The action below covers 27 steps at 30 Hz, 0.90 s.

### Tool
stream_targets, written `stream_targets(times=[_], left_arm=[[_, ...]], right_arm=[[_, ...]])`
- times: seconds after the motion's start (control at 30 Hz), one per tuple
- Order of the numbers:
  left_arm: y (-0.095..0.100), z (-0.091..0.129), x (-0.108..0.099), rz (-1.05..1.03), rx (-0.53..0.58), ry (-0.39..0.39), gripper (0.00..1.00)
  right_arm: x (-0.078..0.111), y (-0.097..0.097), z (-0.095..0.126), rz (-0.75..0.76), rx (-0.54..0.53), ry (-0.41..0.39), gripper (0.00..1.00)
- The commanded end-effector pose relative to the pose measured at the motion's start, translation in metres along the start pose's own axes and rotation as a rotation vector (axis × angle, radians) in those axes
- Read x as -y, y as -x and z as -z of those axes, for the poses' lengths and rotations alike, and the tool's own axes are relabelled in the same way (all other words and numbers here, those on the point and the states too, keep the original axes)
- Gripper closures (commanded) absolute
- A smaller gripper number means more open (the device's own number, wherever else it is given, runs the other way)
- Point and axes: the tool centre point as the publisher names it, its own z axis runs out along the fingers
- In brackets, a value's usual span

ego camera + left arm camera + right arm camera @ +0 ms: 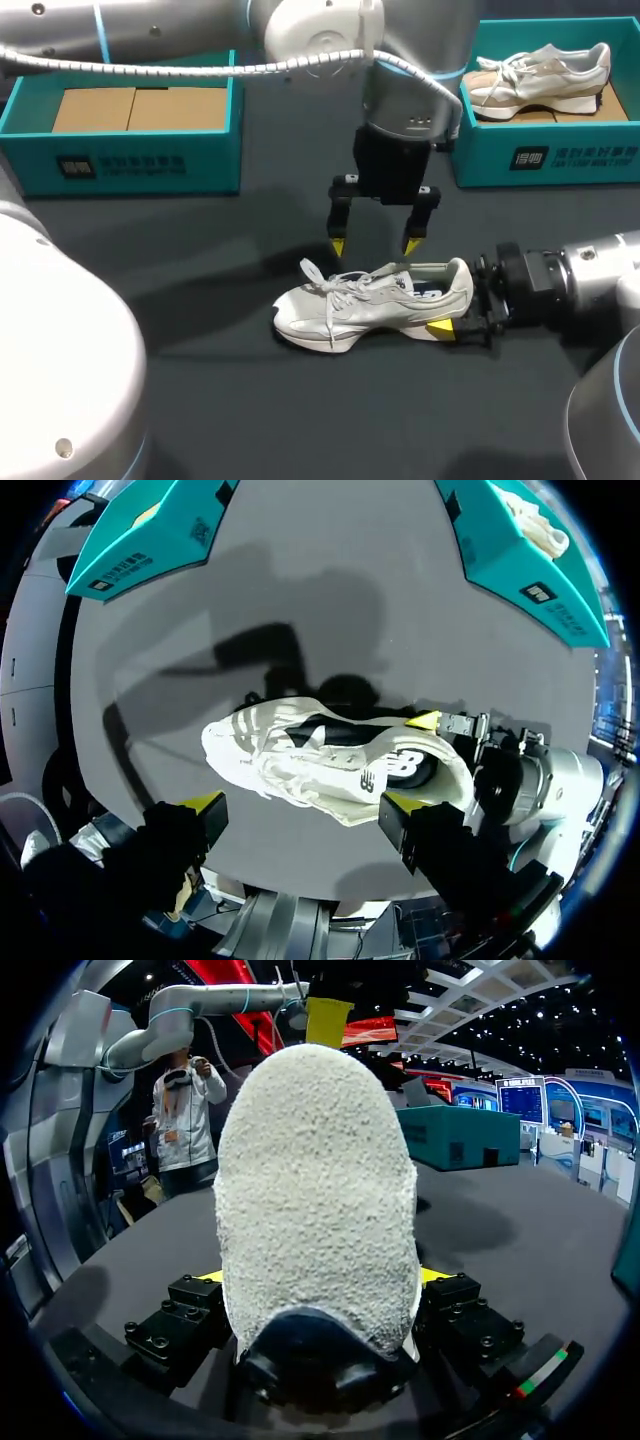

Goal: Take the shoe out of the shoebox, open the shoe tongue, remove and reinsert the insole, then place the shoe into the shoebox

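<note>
1. The surface (250, 420) is flat, matte and dark. Bare room runs along its near edge and out toward its left edge.
2. Two teal, straight-walled shoeboxes sit along the far edge. The left shoebox (120, 165) shows a plain brown cardboard floor. The right shoebox (560, 160) holds a second shoe (540, 75), pale and laced.
3. The shoe (370, 305) stands on its sole just right of the surface's middle, toe toward the left edge. It is off-white, with loose laces and a nubbly heel.
4. The left fingers (410, 243), black with yellow tips, hang spread open just above the shoe's collar.
5. The right fingers (440, 328) clamp the heel from both sides, low over the surface.
</note>
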Motion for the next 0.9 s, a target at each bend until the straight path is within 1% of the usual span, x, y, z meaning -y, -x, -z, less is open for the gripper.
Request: stream_targets(times=[0.03,0.3,0.5,0.73,0.9], left_arm=[[-0.021,-0.007,-0.001,0.009,0.066,0.002,0.0],[-0.032,-0.027,-0.006,0.027,0.144,0.004,0.0],[-0.038,-0.037,-0.009,0.031,0.171,0.012,0.0],[-0.04,-0.044,-0.014,0.045,0.213,0.006,0.0],[-0.038,-0.051,-0.014,0.052,0.263,0.015,0.0]], right_arm=[[0.0,-0.001,0.0,0.0,0.001,-0.002,1.0],[0.0,-0.001,0.0,0.0,0.001,-0.002,1.0],[0.0,-0.001,0.0,0.0,0.001,-0.002,1.0],[0.0,-0.001,0.0,0.0,0.001,-0.002,1.0],[0.0,-0.001,0.0,0.0,0.001,-0.002,1.0]])
